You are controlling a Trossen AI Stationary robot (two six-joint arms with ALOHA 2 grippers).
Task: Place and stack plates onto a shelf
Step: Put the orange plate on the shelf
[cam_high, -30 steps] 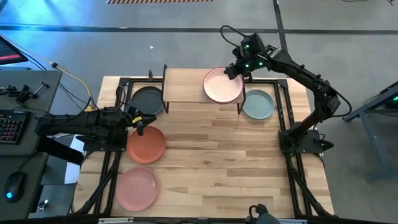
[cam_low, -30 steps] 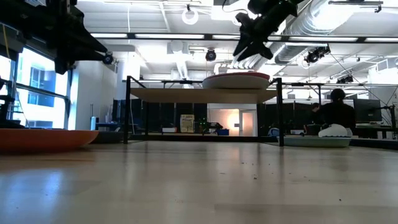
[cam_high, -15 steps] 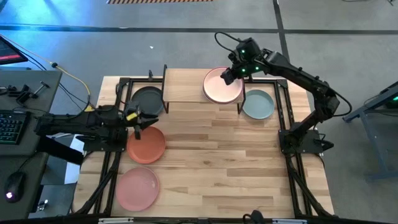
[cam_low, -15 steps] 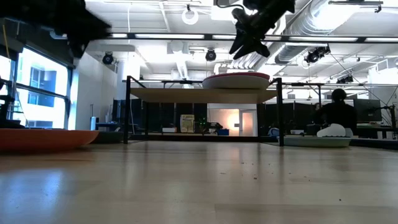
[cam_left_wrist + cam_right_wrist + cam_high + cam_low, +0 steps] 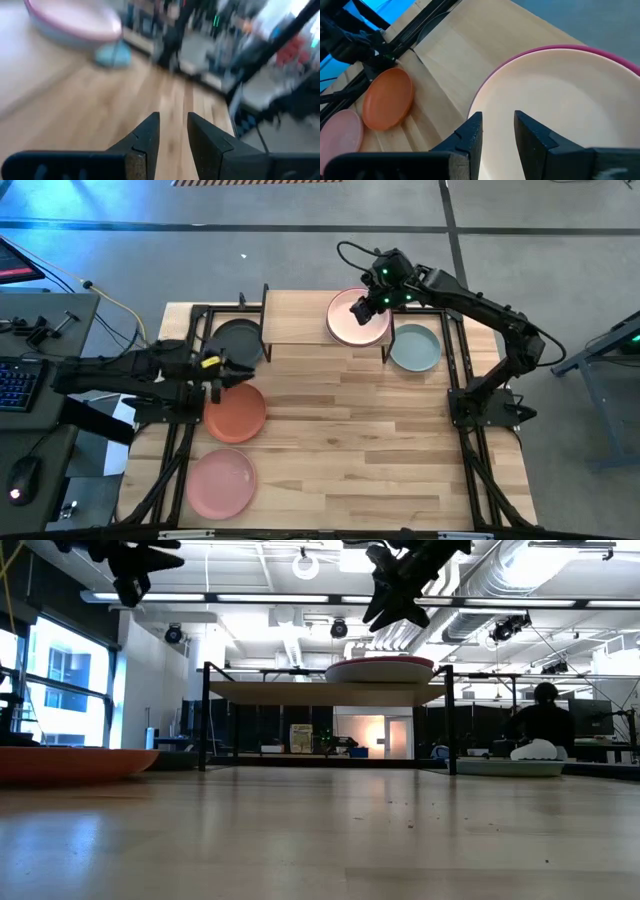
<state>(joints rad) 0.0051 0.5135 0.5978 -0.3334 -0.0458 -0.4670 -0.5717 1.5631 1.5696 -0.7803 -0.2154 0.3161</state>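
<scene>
On the shelf (image 5: 295, 320) at the table's far edge a cream plate (image 5: 560, 90) rests on a magenta plate (image 5: 520, 55). My right gripper (image 5: 362, 308) hovers open above this stack, touching nothing. A dark grey plate (image 5: 237, 340) lies left of the shelf, and a pale teal plate (image 5: 414, 347) right of it. A terracotta plate (image 5: 235, 412) and a pink plate (image 5: 220, 483) lie on the tabletop at the left. My left gripper (image 5: 222, 370) is open and holds nothing, high above the terracotta plate's far rim.
Black metal frames (image 5: 455, 370) run along both sides of the slatted tabletop. The shelf's left half (image 5: 465, 50) is bare. Bare wood (image 5: 350, 440) stretches across the table's middle and near right. A person (image 5: 540, 720) sits in the room beyond.
My left gripper has risen well above the terracotta plate and rolled. My right gripper has swung toward the table's left and a little nearer, coming over the cream plate on the shelf. No plate has moved.
</scene>
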